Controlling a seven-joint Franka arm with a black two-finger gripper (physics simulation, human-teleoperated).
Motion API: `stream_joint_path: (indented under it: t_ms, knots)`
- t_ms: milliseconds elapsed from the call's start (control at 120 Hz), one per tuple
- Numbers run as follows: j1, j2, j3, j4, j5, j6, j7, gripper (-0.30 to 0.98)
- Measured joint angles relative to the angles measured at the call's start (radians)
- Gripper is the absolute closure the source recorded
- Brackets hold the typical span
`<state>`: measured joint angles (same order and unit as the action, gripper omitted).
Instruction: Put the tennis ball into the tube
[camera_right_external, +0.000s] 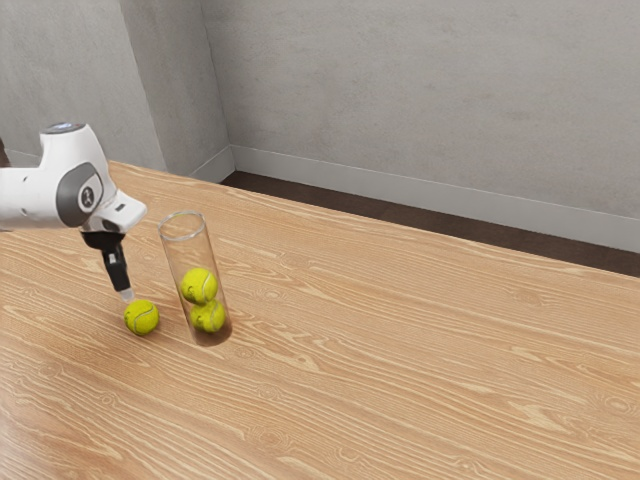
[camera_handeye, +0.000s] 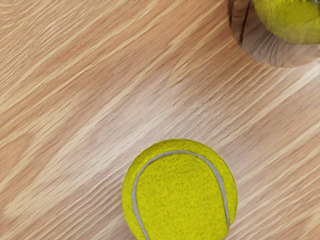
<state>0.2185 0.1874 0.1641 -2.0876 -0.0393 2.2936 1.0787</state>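
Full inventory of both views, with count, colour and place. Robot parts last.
loose tennis ball: 1, yellow-green, on the table beside the tube, just below the gripper
tube: 1, clear, upright on the table, open top
balls in the tube: 2, yellow-green, one above the other
table: 1, light brown wood grain, under everything
walls: more than one face, grey, behind the table
baseboard: at least one length, pale grey, at the walls' foot
floor: 1, dark brown, between baseboard and table
arm: 1, white and grey, from the exterior view's left
gripper: 1, black, pale tip, above the loose ball
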Motion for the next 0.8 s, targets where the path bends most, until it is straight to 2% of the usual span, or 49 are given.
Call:
stream_joint_path:
  t_ms: [333, 683, 717, 800]
  knots:
    - [0.001, 0.107, 0.0, 0.006, -0.096, 0.043, 0.111, 0.0]
    - [0.001, 0.177, 0.0, 0.007, -0.129, 0.079, 0.177, 0.0]
    - [0.001, 0.177, 0.0, 0.007, -0.132, 0.081, 0.182, 0.03]
    - [0.001, 0.178, 0.0, 0.007, -0.138, 0.088, 0.193, 0.2]
